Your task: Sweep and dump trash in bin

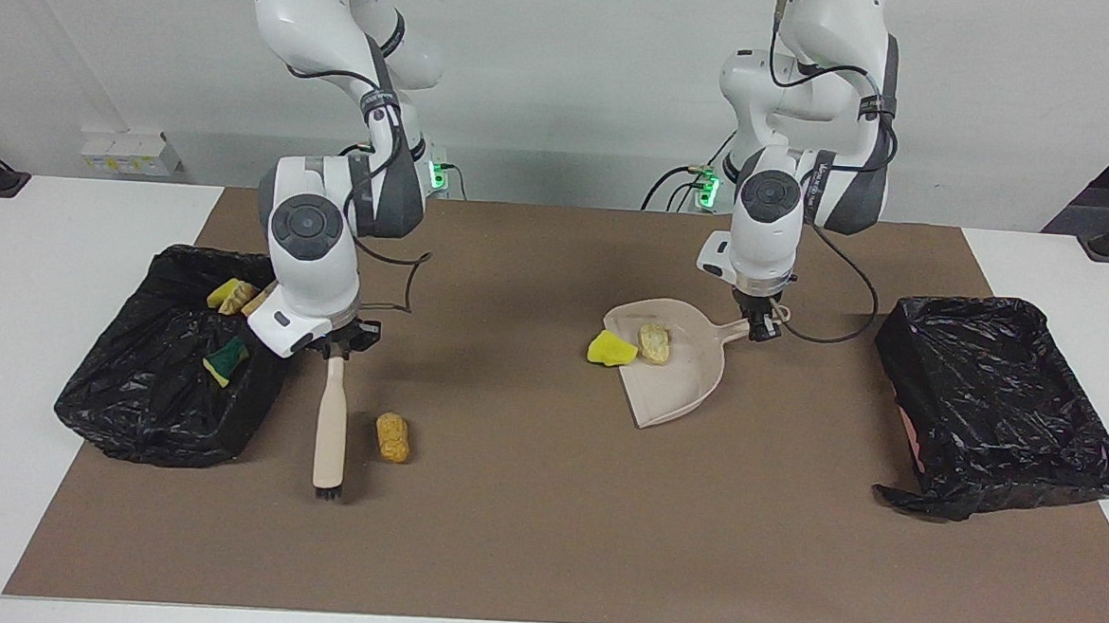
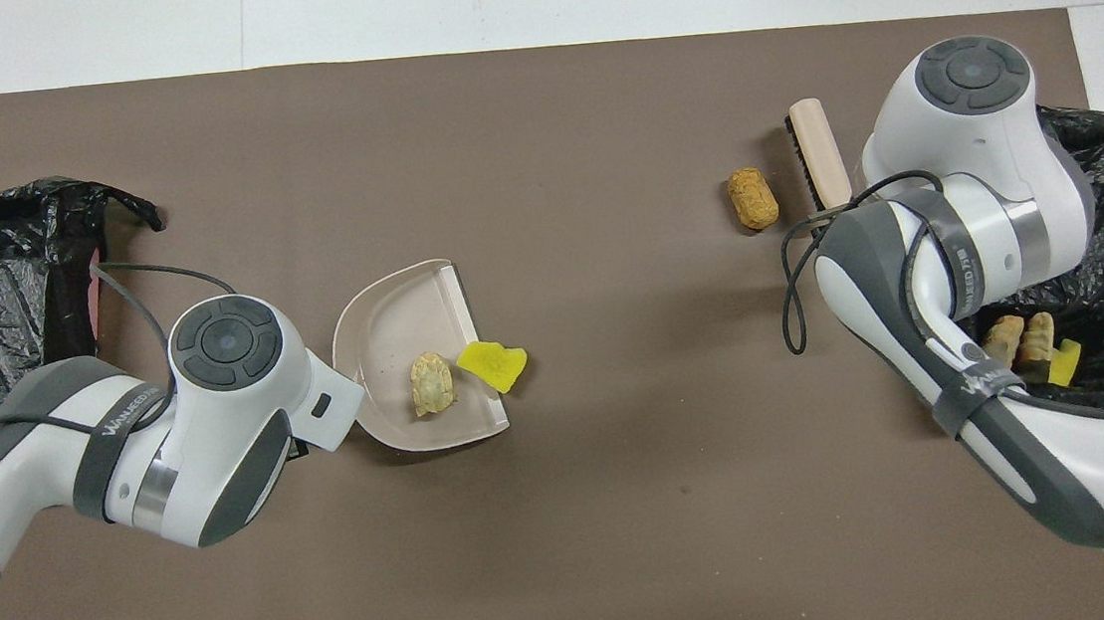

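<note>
Right gripper (image 1: pixel 337 340) clamped on brush (image 1: pixel 329 425), bristles down beside orange lump (image 1: pixel 392 437); left gripper (image 1: pixel 762 330) clamped on dustpan (image 1: pixel 677 370) handle. Yellow sponge chunk (image 1: pixel 610 349) lay at pan's lip. Recommended: low, steady sweep toward pan mouth.

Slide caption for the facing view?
Right end effector holds brush beside orange lump; left end effector holds dustpan.

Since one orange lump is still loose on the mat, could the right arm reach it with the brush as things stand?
Probably yes. The right hand holds the brush, whose bristles sit just beside the orange lump, on the side toward the bin, with bare mat between them and nothing else in the way.
</note>
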Controlling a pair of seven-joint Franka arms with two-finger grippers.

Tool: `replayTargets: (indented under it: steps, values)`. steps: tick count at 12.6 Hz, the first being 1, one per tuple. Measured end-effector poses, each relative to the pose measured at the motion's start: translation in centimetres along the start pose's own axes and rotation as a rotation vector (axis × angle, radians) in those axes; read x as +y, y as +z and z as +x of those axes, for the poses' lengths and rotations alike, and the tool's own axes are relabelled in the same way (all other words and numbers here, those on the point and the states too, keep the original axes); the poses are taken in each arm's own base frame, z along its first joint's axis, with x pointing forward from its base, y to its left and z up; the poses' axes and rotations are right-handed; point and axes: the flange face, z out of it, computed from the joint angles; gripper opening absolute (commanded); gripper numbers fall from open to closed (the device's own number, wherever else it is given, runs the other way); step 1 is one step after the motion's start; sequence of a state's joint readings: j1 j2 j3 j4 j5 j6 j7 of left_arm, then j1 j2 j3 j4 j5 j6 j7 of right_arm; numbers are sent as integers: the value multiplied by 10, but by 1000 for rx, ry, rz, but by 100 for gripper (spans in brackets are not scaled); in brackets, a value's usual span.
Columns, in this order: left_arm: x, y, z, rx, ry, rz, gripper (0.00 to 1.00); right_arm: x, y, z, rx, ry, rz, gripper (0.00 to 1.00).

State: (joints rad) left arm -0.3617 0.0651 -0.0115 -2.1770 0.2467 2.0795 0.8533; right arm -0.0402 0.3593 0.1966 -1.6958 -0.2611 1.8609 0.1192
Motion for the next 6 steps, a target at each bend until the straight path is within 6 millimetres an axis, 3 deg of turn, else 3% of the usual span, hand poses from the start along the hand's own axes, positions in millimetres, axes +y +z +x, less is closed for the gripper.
replayTargets:
  steps: [2,4,6]
  values:
    - [1,-1,1,0,-6,1,0,-23,17,3,-30,-23,40,0]
    - [1,-1,1,0,-8,1,0,-54,17,3,-37,-43,100,0]
    - [1,-1,1,0,-10,0,0,-103,12,-2,-45,-80,171,0]
